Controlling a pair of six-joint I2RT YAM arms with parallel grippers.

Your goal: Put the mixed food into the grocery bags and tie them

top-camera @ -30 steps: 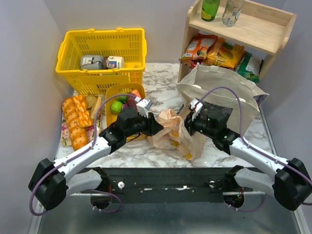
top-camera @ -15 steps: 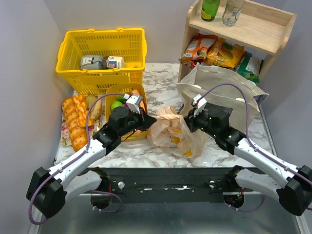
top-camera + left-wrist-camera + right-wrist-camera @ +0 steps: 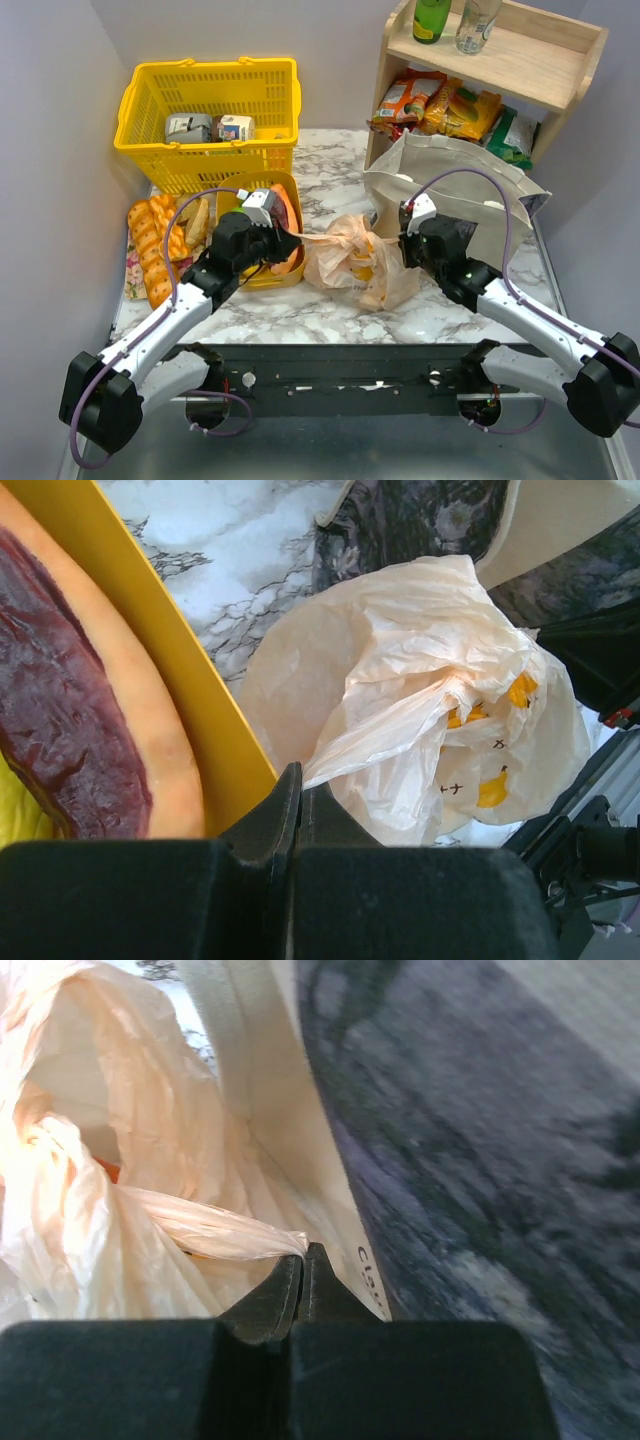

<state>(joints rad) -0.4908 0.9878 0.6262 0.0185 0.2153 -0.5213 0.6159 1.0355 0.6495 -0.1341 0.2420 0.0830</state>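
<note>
The peach plastic bag (image 3: 352,262) with yellow fruit prints lies on the marble between my arms. My left gripper (image 3: 296,237) is shut on one twisted handle, drawn taut leftward above the yellow tray (image 3: 262,278). In the left wrist view its tips (image 3: 298,780) pinch that handle, with the bag (image 3: 430,710) beyond. My right gripper (image 3: 398,244) is shut on the other handle (image 3: 200,1225) and pulls it toward the beige canvas tote (image 3: 455,185). A red-brown long slice (image 3: 285,208) lies in the tray and shows again (image 3: 60,710) in the left wrist view. The bag's contents are hidden.
Braided bread loaves (image 3: 150,245) lie at the left edge. A yellow shopping basket (image 3: 210,110) with cartons stands at the back left. The wooden shelf (image 3: 500,50) at the back right holds snack packets (image 3: 450,110) and bottles. The tote's dark print (image 3: 450,1160) fills the right half of the right wrist view.
My left gripper has closed on the bag's handle and drawn it left over the yellow tray. The right gripper has pulled its handle rightward, stretching the bag's top out between them.
</note>
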